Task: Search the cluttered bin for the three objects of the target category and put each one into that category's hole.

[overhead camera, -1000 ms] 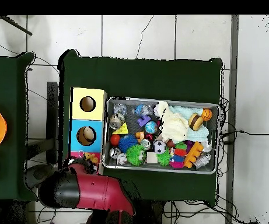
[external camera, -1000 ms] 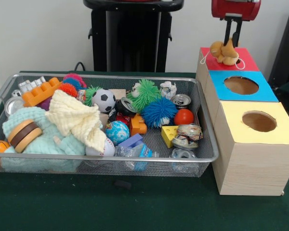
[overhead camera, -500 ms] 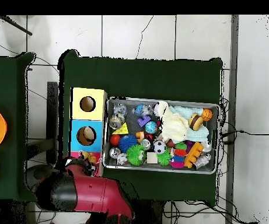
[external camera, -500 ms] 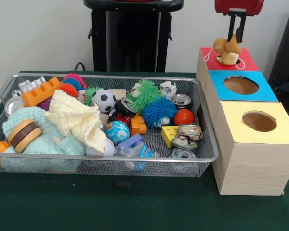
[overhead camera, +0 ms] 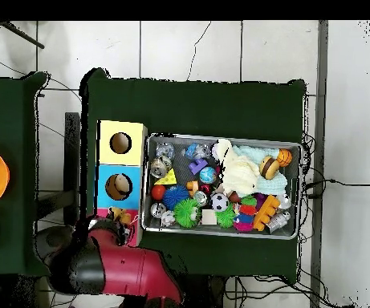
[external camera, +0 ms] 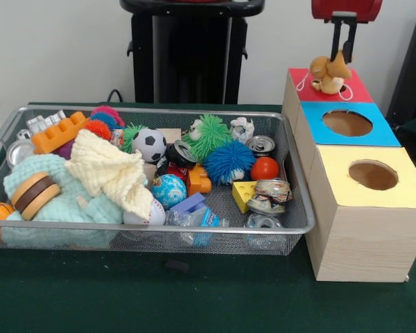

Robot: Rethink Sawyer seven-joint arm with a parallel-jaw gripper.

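The tool [external camera: 341,57] pinches a tan plush toy [external camera: 329,73], seemingly resting on the red box top [external camera: 347,89] beneath it; the bin [external camera: 299,208] lies right beside the boxes

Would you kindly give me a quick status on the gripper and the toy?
Gripper shut on tan plush toy, above the red-topped box. Toy not yet in a hole. Nothing seen in the way.
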